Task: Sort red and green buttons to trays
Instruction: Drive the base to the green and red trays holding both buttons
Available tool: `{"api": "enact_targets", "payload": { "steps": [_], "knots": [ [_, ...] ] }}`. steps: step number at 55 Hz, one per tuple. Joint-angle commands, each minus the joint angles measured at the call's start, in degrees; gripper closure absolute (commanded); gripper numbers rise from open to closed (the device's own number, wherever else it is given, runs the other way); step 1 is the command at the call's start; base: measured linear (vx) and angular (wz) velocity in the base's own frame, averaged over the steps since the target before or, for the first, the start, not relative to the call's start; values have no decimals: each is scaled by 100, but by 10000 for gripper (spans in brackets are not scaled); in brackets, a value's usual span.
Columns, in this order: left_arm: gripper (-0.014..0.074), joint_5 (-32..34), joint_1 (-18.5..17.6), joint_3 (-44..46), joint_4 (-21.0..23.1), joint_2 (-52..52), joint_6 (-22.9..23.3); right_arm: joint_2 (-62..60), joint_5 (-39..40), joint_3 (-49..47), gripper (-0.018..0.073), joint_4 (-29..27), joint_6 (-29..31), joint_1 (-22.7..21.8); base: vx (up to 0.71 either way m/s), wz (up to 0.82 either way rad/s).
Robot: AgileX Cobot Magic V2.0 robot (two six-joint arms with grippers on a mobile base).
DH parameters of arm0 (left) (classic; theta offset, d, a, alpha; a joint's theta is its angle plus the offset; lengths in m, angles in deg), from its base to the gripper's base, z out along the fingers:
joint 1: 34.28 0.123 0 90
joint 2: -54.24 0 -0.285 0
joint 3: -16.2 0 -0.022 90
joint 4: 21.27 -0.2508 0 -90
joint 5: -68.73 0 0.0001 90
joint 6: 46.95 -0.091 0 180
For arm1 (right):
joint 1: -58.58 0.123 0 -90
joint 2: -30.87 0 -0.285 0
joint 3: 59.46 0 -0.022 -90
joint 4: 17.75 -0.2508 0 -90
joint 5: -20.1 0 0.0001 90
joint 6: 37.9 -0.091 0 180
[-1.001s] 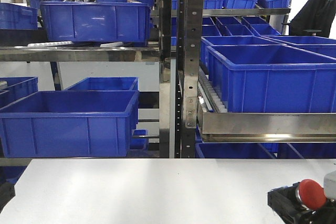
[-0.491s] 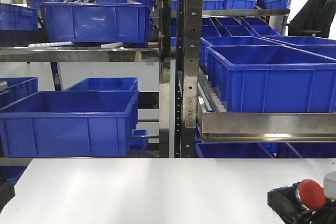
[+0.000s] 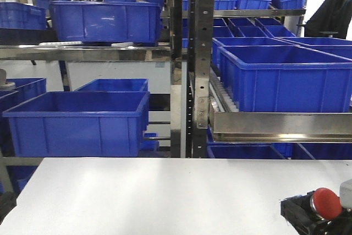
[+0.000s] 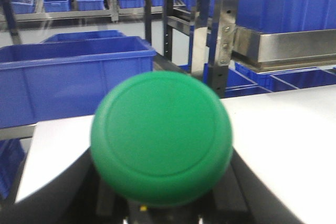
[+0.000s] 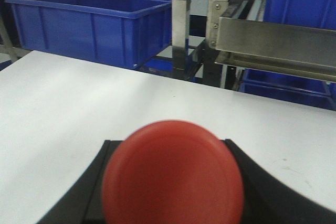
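Green button (image 4: 161, 137) sits in the L claw (image 4: 163, 153); black fingers (image 4: 79, 187) flank it on both sides w/ no gap showing, so I judge the claw clenched on it, tho the dome hides the actual contact on the base; dome tilts up toward the wrist cam, stem axis roughly along the claw's reach.

Red button (image 5: 173, 174) same story in the R claw (image 5: 169, 145); fingers (image 5: 262, 182) hug both sides, judged gripping; front view has it at the near right corner of the white worktop (image 3: 154, 196), low over the surface or on it, can't tell which.

Key relation: neither tray shows in any view, so which way they lie from either claw, and which arm is nearer, can't be told; probably each arm takes its own colour to the matching tray, L green, R red; first need is finding the trays.

Containers: only blue crates (image 3: 82, 119) on the steel rack (image 3: 195, 64) beyond the far edge of the worktop, L and R of the centre post; a pale rounded thing shows above the rim of one at the far left; insides mostly hidden; not the targets.
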Motion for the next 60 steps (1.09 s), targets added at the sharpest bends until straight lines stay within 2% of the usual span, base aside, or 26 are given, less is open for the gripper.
{"api": "enact_targets", "payload": {
  "steps": [1,60],
  "knots": [
    [599,480,-42,207,43,32,48,-89,460,-212,568,2,-7,12,-11,19],
    [599,475,-42,207,38,32,48,-89,454,-212,568,2,-7,12,-9,38]
  ]
}}
